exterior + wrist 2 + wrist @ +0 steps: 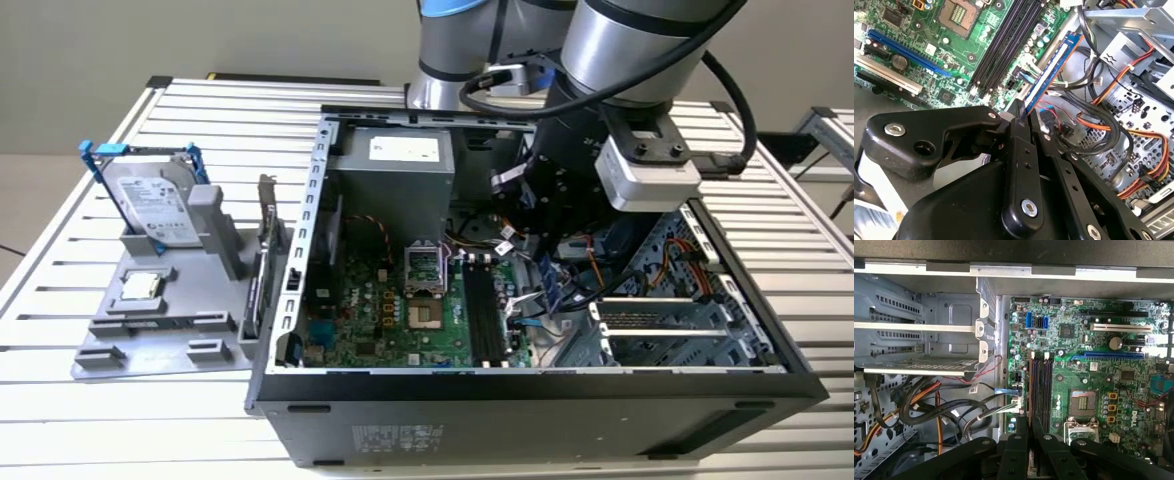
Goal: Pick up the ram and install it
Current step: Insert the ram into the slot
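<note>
The ram (1050, 70) is a slim stick with a blue edge, and my gripper (1021, 116) is shut on its near end. It hangs inside the open computer case (534, 385), low over the motherboard's edge and just beside the black memory slots (1004, 45). In the first wrist view the ram (1029, 390) appears edge-on as a thin line running along the outermost slot (1035, 387), between the black fingers (1021, 432). In the exterior view the arm's wrist (587, 170) reaches down into the case, with the ram (551, 288) below it next to the slots (487, 315).
A grey holder (160, 335) on the exterior view's left carries a hard drive in a blue frame (150, 205), a card with a metal bracket (274, 250) and a processor (140, 285). Loose cables (1094, 125), a drive cage (919, 335) and the power supply (394, 175) crowd the case.
</note>
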{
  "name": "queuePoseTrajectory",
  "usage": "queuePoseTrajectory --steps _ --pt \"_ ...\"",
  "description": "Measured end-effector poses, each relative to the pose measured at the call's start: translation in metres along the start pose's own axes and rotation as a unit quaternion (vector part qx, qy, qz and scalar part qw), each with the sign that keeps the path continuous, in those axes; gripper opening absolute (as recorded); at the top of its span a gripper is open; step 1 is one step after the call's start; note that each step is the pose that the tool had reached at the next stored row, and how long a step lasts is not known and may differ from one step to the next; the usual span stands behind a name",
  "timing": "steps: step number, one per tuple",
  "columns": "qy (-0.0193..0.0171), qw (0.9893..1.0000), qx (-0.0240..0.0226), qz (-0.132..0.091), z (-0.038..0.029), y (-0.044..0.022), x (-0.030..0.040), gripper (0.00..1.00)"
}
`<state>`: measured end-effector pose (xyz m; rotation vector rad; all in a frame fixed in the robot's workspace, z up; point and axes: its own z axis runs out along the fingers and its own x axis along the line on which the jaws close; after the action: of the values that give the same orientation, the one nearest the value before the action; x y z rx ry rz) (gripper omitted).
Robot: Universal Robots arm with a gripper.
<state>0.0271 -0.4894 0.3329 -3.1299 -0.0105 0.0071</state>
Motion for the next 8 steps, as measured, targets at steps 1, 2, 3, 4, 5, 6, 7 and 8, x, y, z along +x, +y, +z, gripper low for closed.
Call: queuePoseTrajectory --steps 1,2,3,4,5,6,7,8 --pt "0.0 1.0 -0.0001 0.0 0.0003 -0.0002 0.0 0.0" --pt "0.0 1.0 -0.0001 0.0 0.0006 -0.0004 0.0 0.0" --pt "0.0 1.0 -0.0001 0.0 0.0009 -0.0005 0.0 0.0" --pt "0.0 1.0 -0.0001 0.0 0.0013 -0.0007 0.0 0.0" --pt "0.0 1.0 -0.0001 0.0 0.0016 -0.0008 0.0 0.0" --pt "0.0 1.0 -0.0001 0.0 0.0019 -0.0009 0.0 0.0" --pt "0.0 1.0 -0.0001 0.0 0.0021 -0.001 0.0 0.0" --pt "0.0 1.0 -0.0002 0.0 0.0024 -0.0011 0.0 0.0"
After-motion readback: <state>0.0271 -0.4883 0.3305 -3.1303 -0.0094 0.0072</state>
